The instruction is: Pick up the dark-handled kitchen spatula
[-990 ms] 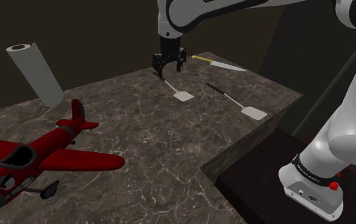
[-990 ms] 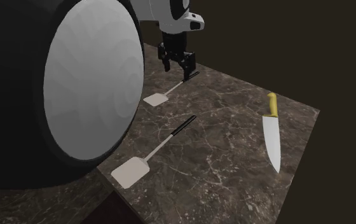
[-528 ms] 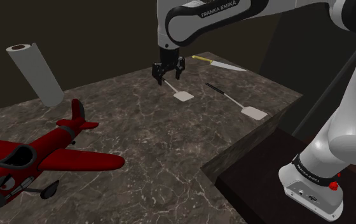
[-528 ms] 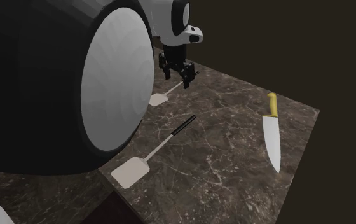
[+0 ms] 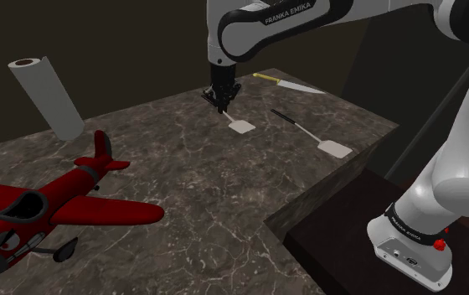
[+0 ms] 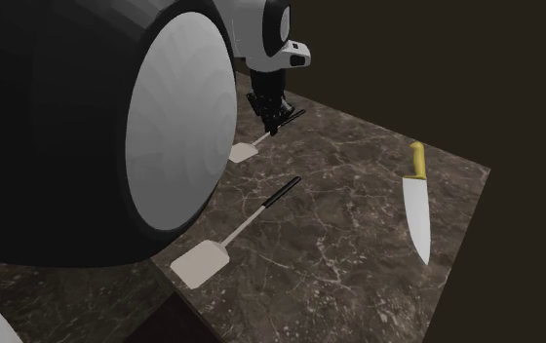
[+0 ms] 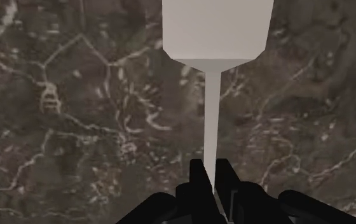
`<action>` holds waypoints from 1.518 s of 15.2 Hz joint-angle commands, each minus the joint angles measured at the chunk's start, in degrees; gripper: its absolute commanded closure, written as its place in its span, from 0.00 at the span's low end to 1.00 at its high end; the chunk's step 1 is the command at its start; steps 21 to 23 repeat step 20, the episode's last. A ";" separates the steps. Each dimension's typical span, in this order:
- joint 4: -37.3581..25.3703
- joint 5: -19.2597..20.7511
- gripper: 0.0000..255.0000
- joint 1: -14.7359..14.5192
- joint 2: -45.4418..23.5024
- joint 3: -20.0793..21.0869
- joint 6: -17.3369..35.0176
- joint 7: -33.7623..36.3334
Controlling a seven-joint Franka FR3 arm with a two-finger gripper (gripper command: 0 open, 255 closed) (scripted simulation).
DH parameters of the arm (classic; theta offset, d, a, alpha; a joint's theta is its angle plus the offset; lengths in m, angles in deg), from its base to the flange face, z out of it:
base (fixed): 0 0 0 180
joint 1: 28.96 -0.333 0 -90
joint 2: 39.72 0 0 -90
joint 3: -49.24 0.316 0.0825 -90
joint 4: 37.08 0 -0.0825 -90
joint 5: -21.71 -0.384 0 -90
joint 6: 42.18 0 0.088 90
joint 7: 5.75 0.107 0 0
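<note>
Flat on the bench [image 5: 224, 193], near its far side in the shoulder view: the spatula [image 5: 239, 126], pale blade toward the camera, dark handle away. Clamped on its thin shaft just short of the handle: the pincer [image 5: 222, 102], pointing straight down, fingers drawn narrow against the shaft from both sides, plain to see in the wrist view. Near it, toward the shoulder view's right: a second spatula [image 5: 312, 134], roughly parallel, apart from the first. Beyond both, at the far corner: a knife [image 5: 291, 83] with a yellow handle. Well apart, at the shoulder view's left: a red plane [image 5: 40, 209] and, behind it, a leaning grey roll [image 5: 47, 96]. Dark stone with pale veins for the bench top, square-edged, dropping to a darker, lower surface under the stand [image 5: 413, 243]. Dim brown walls around; white arm [image 5: 291, 21] overhead.
</note>
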 commanded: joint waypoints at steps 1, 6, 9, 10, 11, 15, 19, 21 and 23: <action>0.00 0.00 1.00 0.00 0.00 0.00 0.00 0.00; -1.61 -0.25 1.00 0.02 0.54 0.07 -2.13 -0.21; -3.37 -0.45 1.00 0.01 0.96 0.13 -4.29 -0.40; -3.99 -0.51 1.00 0.01 1.08 0.15 -5.02 -0.45; -4.62 -0.56 1.00 0.00 1.19 0.17 -5.75 -0.50; -7.33 -0.72 1.00 -0.05 1.48 0.24 -8.72 -0.69; -9.64 -0.80 1.00 -0.12 1.56 0.29 -11.12 -0.81; -9.65 -0.79 1.00 -0.12 1.55 0.29 -11.12 -0.81; -9.65 -0.79 1.00 -0.12 1.55 0.29 -11.12 -0.81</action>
